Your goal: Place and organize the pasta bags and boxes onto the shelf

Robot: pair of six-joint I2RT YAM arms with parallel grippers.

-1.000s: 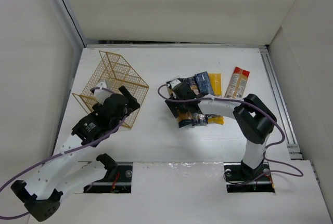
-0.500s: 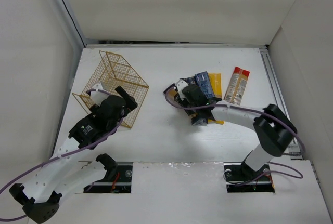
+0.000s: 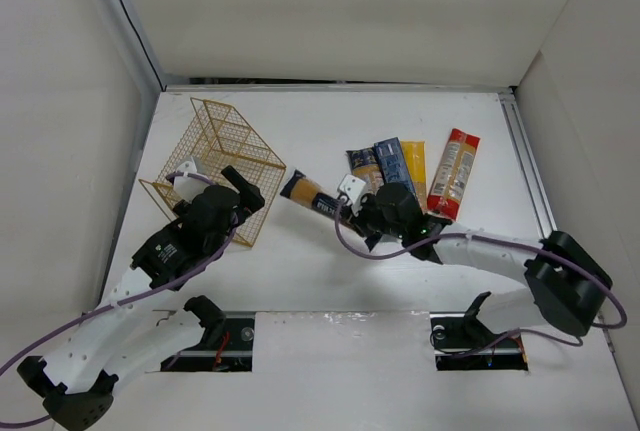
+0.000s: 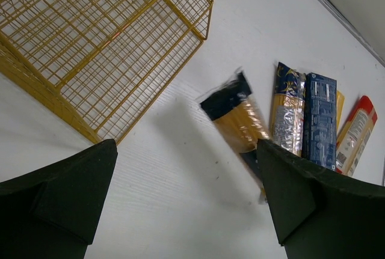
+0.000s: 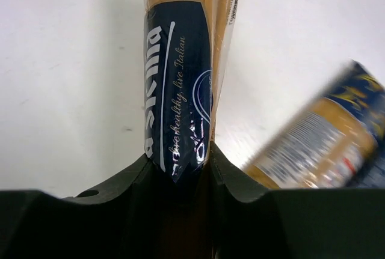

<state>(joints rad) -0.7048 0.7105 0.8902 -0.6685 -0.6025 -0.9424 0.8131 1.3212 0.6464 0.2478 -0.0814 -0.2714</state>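
One pasta pack leaves the pile
The right gripper (image 3: 351, 207) now clamps a dark-labelled yellow pack (image 3: 304, 191), drawn away from the other packs (image 3: 412, 165) towards the wire rack (image 3: 213, 147); the left gripper (image 3: 247, 191) waits open beside the rack.

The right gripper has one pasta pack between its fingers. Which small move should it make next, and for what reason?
Probably carry the yellow pack with the dark label leftward to the shelf. The right gripper is shut on its labelled end, and bare table lies between pack and shelf. The left gripper stands open beside the shelf, holding nothing.
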